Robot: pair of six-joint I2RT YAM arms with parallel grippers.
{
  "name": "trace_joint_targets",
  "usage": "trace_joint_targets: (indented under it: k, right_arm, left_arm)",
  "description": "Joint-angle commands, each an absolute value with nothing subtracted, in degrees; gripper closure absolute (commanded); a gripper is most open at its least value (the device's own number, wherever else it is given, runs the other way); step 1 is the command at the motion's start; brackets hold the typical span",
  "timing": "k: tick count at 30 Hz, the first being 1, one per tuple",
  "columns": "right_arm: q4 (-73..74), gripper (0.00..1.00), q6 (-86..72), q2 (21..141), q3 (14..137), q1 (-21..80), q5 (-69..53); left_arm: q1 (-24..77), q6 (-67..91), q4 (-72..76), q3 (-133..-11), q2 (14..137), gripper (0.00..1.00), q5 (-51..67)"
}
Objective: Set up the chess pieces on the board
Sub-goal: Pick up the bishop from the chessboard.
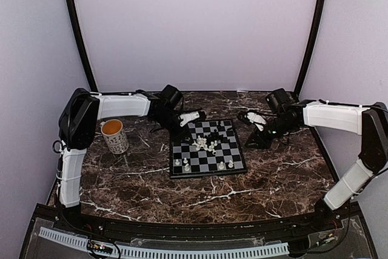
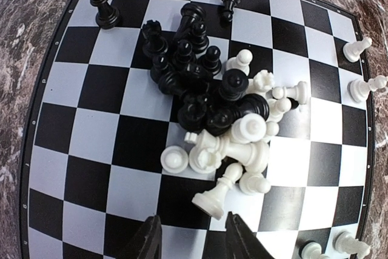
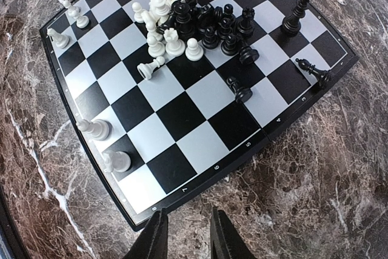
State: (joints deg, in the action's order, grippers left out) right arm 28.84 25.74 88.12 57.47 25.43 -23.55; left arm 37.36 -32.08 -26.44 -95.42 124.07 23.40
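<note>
Glossy turned chess pieces (image 2: 212, 107), black and white, lie mostly heaped at the middle of the board (image 1: 206, 161). Many are toppled with long axes every which way, and a few stand upright along its near and far edges. The checked board sits centrally on the veined marble tabletop (image 1: 273, 180); the left gripper (image 2: 193, 216) above it and the right gripper (image 3: 187, 213) just off its right edge are both part-open and empty.

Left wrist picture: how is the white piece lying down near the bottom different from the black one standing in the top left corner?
The white piece is pale, while the black piece is dark. The white piece lies tipped on its side; the black piece stands upright. The white piece rests at the edge of the pile in the middle; the black piece stands alone near the corner. Both are chess pieces on the board.
</note>
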Motion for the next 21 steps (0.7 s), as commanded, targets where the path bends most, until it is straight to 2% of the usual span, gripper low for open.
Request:
trace_joint_targets:
  k: [1,11,21]
  right_arm:
    - [28.9,0.75,26.0,87.0,57.9,25.3,-23.6]
    - [29.1,0.75,26.0,88.3,58.4,25.4,-24.0]
    - [29.6,0.75,25.9,89.6,59.2,25.4,-24.7]
  left_arm:
    - [37.3,-35.2,-27.4,-95.4,124.8,0.61,25.8]
    - [37.8,-36.2,-27.2,-95.8,125.8,0.59,30.6]
    - [39.4,-37.6,-25.5,-95.0,127.3,0.60,27.5]
